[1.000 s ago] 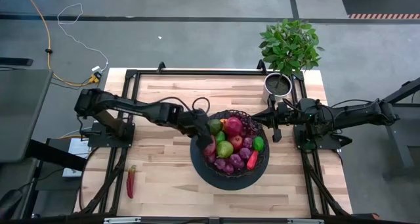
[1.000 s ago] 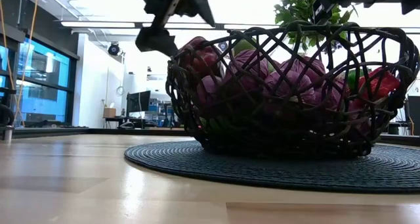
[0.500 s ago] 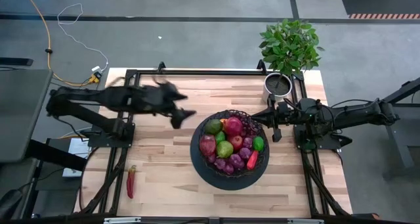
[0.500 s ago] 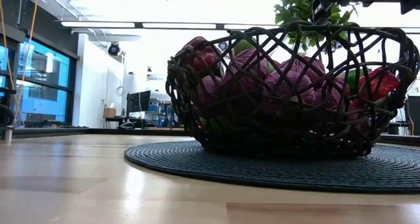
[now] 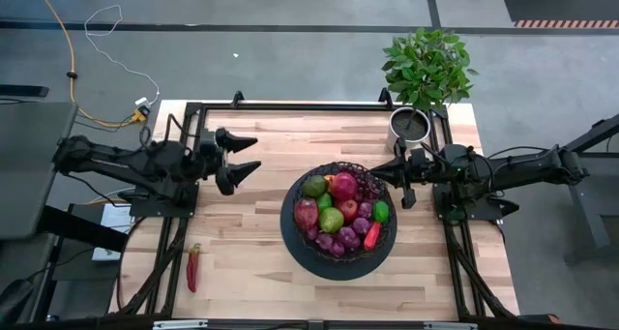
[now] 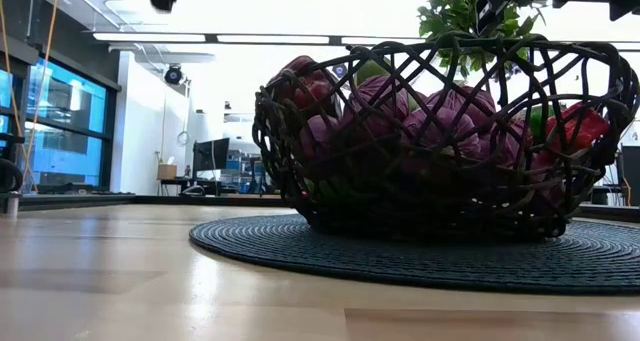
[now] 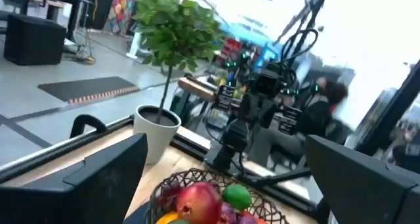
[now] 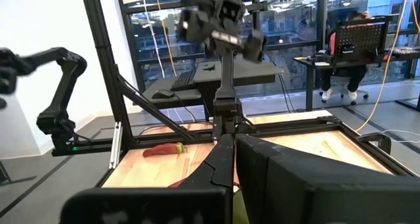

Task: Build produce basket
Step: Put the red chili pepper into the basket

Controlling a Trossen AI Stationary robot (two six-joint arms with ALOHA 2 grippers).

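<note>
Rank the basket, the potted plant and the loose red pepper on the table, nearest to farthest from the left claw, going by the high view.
From the left claw:
1. Basket, to its right at table centre.
2. Red pepper, near the front-left edge.
3. Potted plant, at the far right corner.

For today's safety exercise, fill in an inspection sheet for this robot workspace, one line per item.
Surface: wooden table, black round mat under the basket.
Job's things: basket filled with produce; one red pepper lies on the table near the left edge.
Clutter: potted plant at the far right corner.
Grippers: left gripper jaws open, empty, left of the basket; right gripper jaws shut, by the basket's right rim.
Cables: yellow cable on the floor.
Surroundings: seated person beyond the table.
</note>
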